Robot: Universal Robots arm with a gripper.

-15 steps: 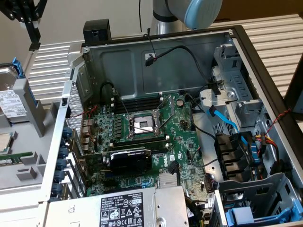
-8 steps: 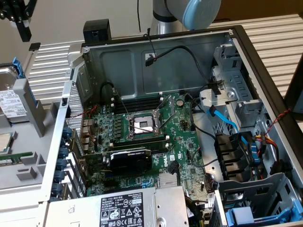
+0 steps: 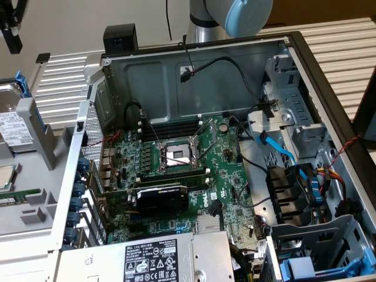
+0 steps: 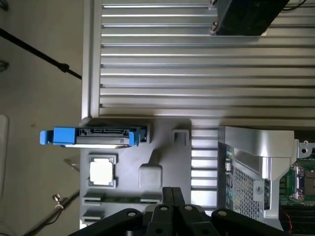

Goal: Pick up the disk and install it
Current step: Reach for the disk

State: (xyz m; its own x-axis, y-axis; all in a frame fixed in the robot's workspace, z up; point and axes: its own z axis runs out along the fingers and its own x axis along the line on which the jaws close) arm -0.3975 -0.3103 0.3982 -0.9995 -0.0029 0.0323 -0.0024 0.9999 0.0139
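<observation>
The disk (image 3: 14,128) is a silver drive with a white label in a blue frame. It stands on edge in a grey holder (image 3: 36,144) at the exterior view's far left, outside the computer case. In the wrist view the disk (image 4: 93,136) shows edge-on, with blue clips at both ends. My gripper (image 4: 172,191) hangs above the grey holder, a short way from the disk and apart from it. Its black fingers (image 4: 166,196) are pressed together, shut on nothing. In the exterior view the gripper (image 3: 9,32) shows as a dark shape high above the disk.
The open computer case (image 3: 294,44) holds a motherboard (image 3: 182,170), a silver power-supply box (image 3: 158,258), loose cables, and a drive cage with a blue tray (image 3: 311,265) at the exterior view's lower right. A processor chip (image 4: 102,172) lies in the holder. A slatted metal tabletop (image 4: 197,64) surrounds everything.
</observation>
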